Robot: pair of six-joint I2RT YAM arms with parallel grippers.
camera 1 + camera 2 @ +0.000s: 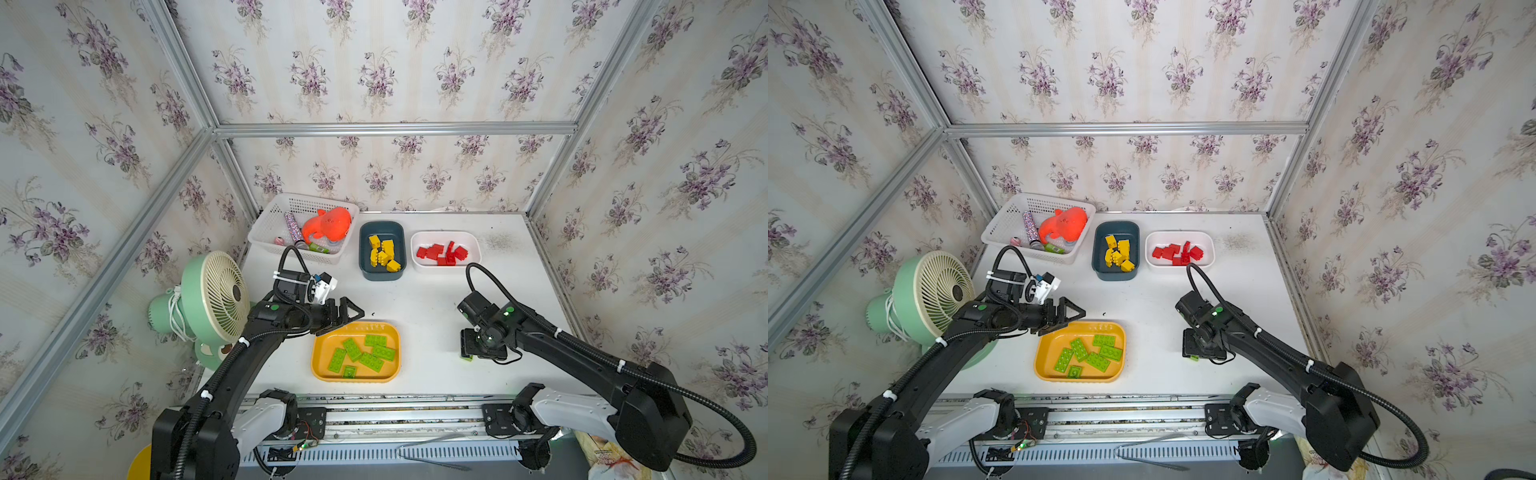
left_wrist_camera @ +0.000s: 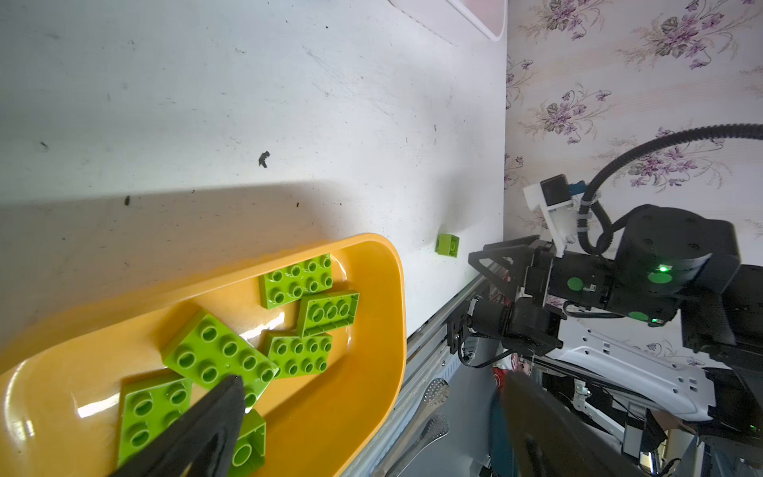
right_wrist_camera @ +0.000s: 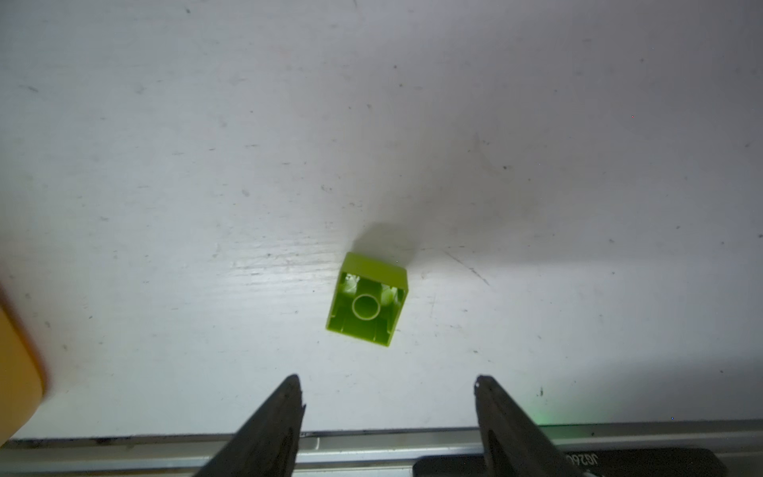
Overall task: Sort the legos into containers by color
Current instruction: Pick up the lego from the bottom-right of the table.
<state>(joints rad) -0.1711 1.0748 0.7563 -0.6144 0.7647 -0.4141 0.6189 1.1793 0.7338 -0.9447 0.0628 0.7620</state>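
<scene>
Glossy orange-yellow plastic tray point(image 2: 384, 314), smooth lime green plastic bricks point(image 2: 219, 355) inside. Matt white tabletop point(image 2: 247, 82), scuffed and scratched. Brushed metal rail point(image 3: 371, 446) along its near edge.

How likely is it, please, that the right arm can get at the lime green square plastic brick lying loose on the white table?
Probably yes: the right gripper is just short of the lime green brick, jaws open wider than it, with only white table between them.
</scene>
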